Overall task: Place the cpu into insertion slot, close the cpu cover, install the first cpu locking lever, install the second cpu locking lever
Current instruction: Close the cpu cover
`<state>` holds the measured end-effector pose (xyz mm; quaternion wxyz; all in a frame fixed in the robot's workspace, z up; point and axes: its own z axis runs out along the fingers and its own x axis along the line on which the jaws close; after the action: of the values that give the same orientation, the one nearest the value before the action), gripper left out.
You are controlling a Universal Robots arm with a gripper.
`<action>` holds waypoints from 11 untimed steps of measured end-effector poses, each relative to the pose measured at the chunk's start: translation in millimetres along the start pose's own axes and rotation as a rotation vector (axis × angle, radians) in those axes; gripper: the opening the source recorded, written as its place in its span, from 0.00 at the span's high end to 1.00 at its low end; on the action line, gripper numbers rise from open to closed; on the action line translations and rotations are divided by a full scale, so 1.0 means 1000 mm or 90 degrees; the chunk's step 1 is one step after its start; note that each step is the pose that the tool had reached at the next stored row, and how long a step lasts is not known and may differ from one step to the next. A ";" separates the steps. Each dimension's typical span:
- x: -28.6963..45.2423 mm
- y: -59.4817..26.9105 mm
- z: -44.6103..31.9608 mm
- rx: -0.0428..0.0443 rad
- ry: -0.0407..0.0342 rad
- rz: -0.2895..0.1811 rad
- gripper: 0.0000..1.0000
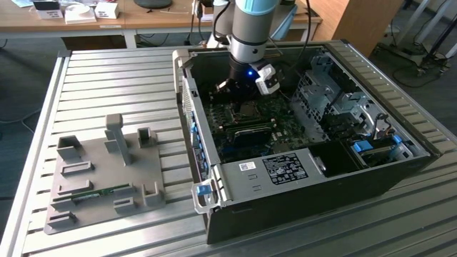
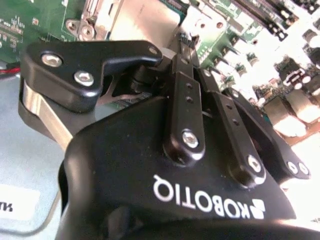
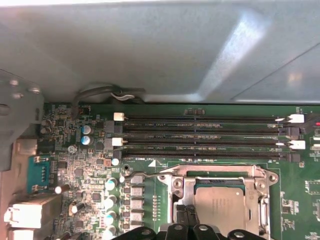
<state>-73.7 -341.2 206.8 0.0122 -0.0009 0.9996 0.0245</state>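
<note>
Jaws: we see them narrow, tips together.
Cpu [image 3: 220, 206]: in the insertion slot [image 3: 200, 185], just beyond the jaws.
Cpu cover [image 3: 220, 172]: flat around it.
Lettering [image 2: 207, 200]: white, on the black body behind the jaws.

White lettering [image 2: 207, 200] marks the gripper [image 2: 186, 44], and a printed label [image 1: 284, 167] sits on the box [image 1: 246, 186].

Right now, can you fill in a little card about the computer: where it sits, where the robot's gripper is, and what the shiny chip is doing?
where: open computer case on a slatted metal table
arm tip: gripper low over the green motherboard, shut, at the cover's edge
chip: cpu lying flat inside the cover's window
lid: cpu cover looks down flat around the cpu
neighbours: long black memory slots beside the cover
</note>
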 end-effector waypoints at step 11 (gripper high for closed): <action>-0.0002 0.0004 -0.0080 -0.0001 0.0000 0.000 0.89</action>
<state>-73.7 -341.2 214.8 0.0123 -0.0009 0.9996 0.0246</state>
